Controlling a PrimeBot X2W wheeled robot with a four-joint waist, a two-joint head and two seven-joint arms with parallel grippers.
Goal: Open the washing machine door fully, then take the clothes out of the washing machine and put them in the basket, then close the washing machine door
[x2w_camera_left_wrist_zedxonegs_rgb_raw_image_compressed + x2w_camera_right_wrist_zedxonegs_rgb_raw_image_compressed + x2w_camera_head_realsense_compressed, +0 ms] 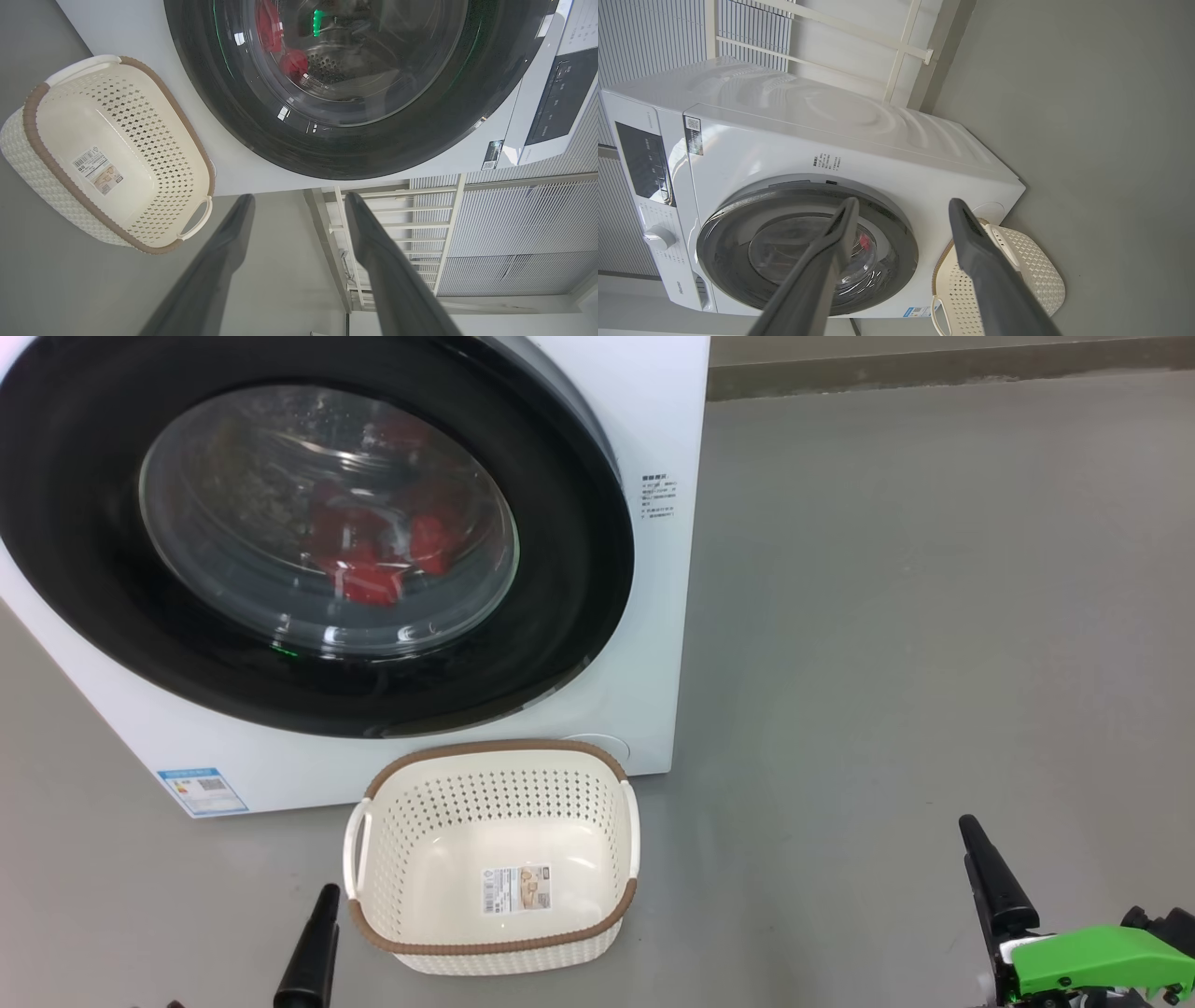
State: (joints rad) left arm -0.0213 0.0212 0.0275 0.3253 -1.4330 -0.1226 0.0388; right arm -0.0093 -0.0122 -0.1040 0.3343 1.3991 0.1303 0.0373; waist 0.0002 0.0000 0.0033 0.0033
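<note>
The washing machine stands on the floor at the upper left. The washing machine door lies flat against its front. Through the glass I see the red clothes inside the drum. The basket sits empty on the floor just in front of the machine, with a paper label on its bottom. One finger of my left gripper shows beside the basket's left side. That gripper is open and holds nothing. My right gripper is also open and empty. Its finger stands well to the right of the basket.
Grey floor stretches to the right of the machine up to a dark baseboard. A white railing and slatted panels stand beside the machine. The control panel and a dial are on the machine's front.
</note>
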